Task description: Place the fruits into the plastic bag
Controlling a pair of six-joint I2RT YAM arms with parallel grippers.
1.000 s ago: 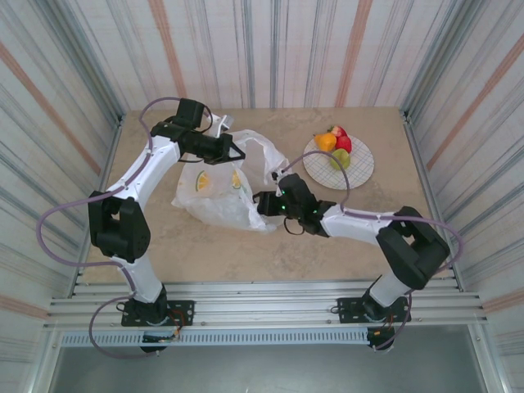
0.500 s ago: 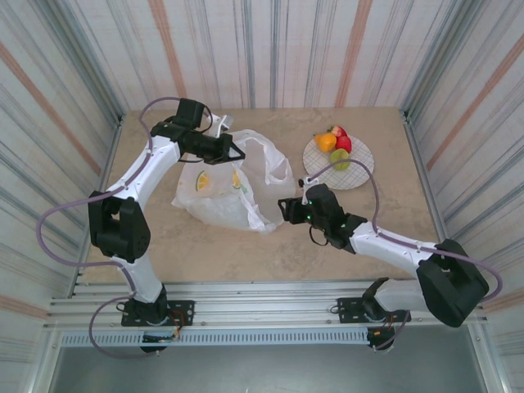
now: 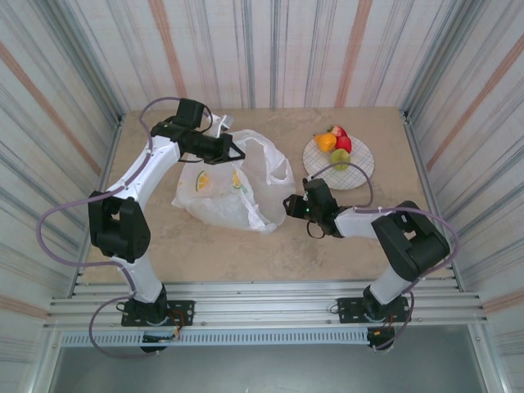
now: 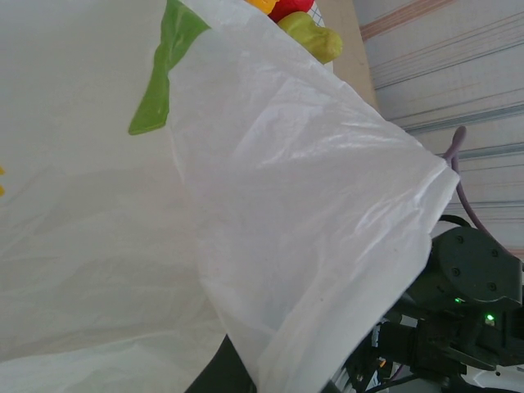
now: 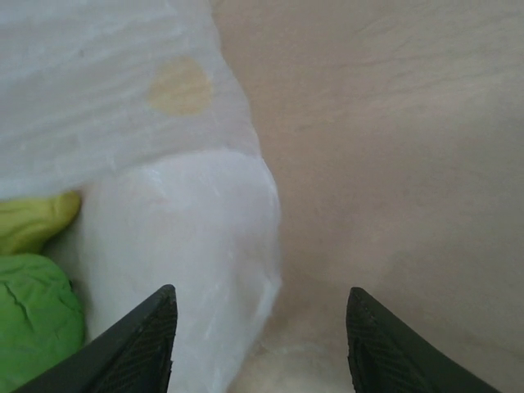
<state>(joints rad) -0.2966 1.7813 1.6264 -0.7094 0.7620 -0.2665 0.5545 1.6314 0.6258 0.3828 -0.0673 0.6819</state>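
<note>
The plastic bag [image 3: 219,195] lies crumpled on the table [image 3: 246,254], left of the middle, with its mouth turned toward the right side. The fruits [image 3: 334,146] sit in a small heap on the far part of the white plate [image 3: 360,173], well apart from the bag. The left claw [image 3: 236,151] is closed and appears to pinch the upper rim of the bag, holding it a little raised. In the left wrist view the white film hangs directly before the camera. The right claw [image 3: 288,205] is low at the right edge of the bag, its jaws partly open and holding nothing. In the right wrist view the bag's edge lies just beside one dark finger [image 5: 147,344]. Green and yellow-green patches at the side of that view may be print or fruits inside the bag; I cannot tell which. I judge the bag to be very light, soft and slippery. It would collapse if let go, so one should take it at the rim or a handle loop, with a full pinch. The fruits look small, round and firm, so they may roll; a grip across the middle seems safest.
</note>
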